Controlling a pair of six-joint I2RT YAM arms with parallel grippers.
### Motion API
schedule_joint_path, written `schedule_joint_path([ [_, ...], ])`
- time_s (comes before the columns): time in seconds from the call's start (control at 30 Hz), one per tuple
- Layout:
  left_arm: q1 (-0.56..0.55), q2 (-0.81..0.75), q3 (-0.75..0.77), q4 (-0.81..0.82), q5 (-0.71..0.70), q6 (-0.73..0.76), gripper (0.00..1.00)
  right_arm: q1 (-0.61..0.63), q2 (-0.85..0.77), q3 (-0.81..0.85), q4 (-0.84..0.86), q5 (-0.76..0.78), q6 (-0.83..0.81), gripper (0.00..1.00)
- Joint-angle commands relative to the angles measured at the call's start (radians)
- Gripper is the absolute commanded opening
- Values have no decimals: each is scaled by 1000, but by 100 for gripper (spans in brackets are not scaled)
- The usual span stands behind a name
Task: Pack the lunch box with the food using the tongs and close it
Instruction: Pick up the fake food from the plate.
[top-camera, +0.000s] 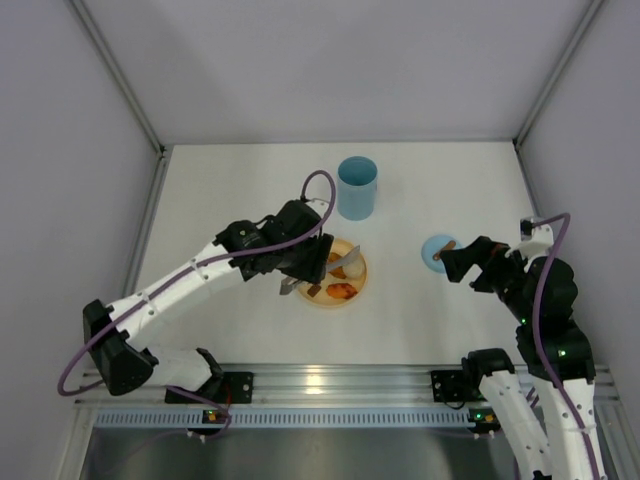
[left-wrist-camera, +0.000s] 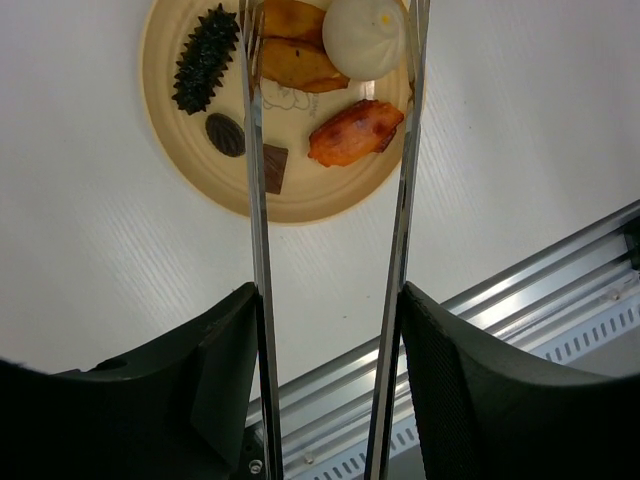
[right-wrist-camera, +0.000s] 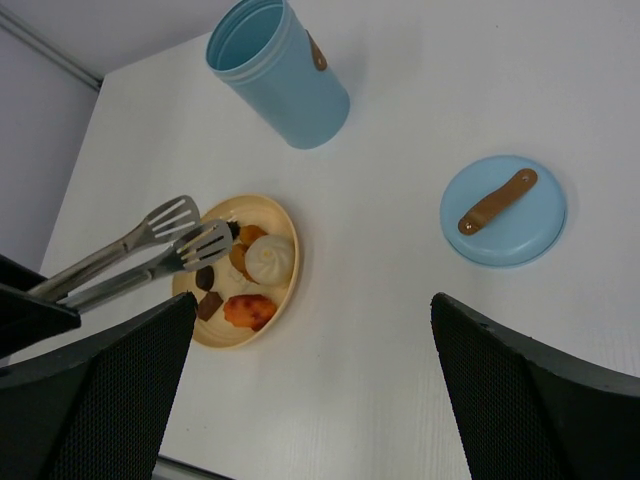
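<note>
Along the near edge of the white tabletop (top-camera: 250, 200) runs a ribbed aluminium rail (top-camera: 330, 380) carrying both arm bases. The right end effector (right-wrist-camera: 310, 330) hangs over bare tabletop on the right, its black textured fingers (right-wrist-camera: 120, 390) spread as wide as they go and holding nothing. The left end effector (left-wrist-camera: 330, 300) reaches in from the left, and its fingers (left-wrist-camera: 225, 350) are partly closed, pressing from outside on the two arms of the slim silver metal tongs (left-wrist-camera: 258, 250), which it grips. The tongs' slotted tips stand apart over the round yellow-orange plate (left-wrist-camera: 300, 205), with nothing pinched between them. Whether they touch any piece I cannot tell. The food (left-wrist-camera: 355, 132) all lies on that plate, near the middle of the tabletop: an orange-red piece, a white bun (left-wrist-camera: 362, 35), two tan pieces (left-wrist-camera: 298, 62), a dark spiky piece (left-wrist-camera: 205, 58), a small dark oval and a brown square. To the right, well apart from the plate, a flat light-blue disc with a brown tab (right-wrist-camera: 505, 235) lies just ahead of the right end effector. Farthest back, beyond the plate, the tall light-blue plastic lunch box (top-camera: 357, 190) stands upright with its mouth open.
</note>
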Motion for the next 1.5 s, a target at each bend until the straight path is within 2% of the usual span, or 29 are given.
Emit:
schedule_joint_path([
  [0.0,-33,-30,-30,108,-2,-39,61,-14,5,43,-17,3,-5,100],
  [0.23,-82,20,-66,151,-40,-64,60,-14,-5,40,-25,6,-5,99],
  [0.57,-85,80,-90,182,-80,-64,60,-14,-14,26,-28,7,-7,99],
  [1.47,-108,105,-115,191,-31,-55,58,-14,-15,22,-31,10,-7,99],
])
